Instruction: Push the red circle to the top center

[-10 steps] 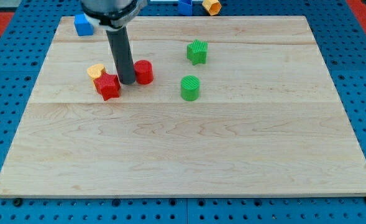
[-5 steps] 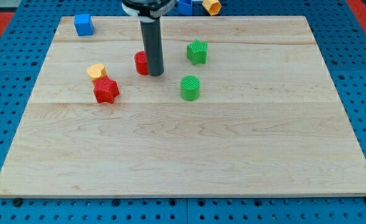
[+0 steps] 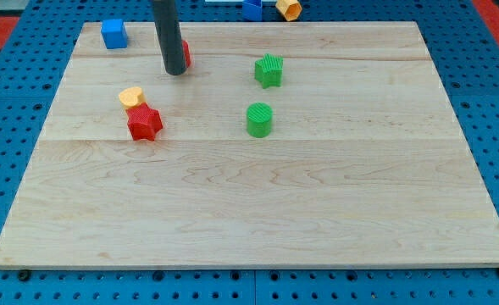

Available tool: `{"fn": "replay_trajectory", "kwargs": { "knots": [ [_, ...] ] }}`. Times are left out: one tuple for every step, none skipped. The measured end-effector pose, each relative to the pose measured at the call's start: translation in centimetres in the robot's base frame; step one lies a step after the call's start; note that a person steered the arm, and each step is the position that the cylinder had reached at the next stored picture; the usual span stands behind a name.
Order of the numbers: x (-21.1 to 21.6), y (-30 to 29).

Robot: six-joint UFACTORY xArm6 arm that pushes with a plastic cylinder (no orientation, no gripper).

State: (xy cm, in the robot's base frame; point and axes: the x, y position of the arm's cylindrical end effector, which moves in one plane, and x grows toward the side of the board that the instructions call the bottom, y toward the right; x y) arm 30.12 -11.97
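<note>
Nearest on the desk (image 3: 249, 212): green circle (image 3: 259, 119), red star (image 3: 145, 123). Farther up, my tip (image 3: 175, 73) stood touching the red circle (image 3: 185, 54), mostly hidden behind the rod, upper left of centre. No pincer fitted.

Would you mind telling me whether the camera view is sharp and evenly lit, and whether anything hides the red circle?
Camera view: sharp and evenly lit, only soft short shadows beside the blocks, no glare on the wooden board. My tip and its rod cover most of the red circle, leaving only a sliver on the view's right.
</note>
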Motion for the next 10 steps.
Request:
{"fn": "replay_trajectory", "kwargs": {
  "knots": [
    [-0.5,0.0],
    [-0.8,0.0],
    [0.2,0.0],
    [1.4,0.0],
    [1.0,-1.5],
    [0.5,1.3],
    [-1.4,1.0],
    [-1.2,-2.8],
    [-1.5,-6.9],
    [-3.5,-2.0]
  ]
}}
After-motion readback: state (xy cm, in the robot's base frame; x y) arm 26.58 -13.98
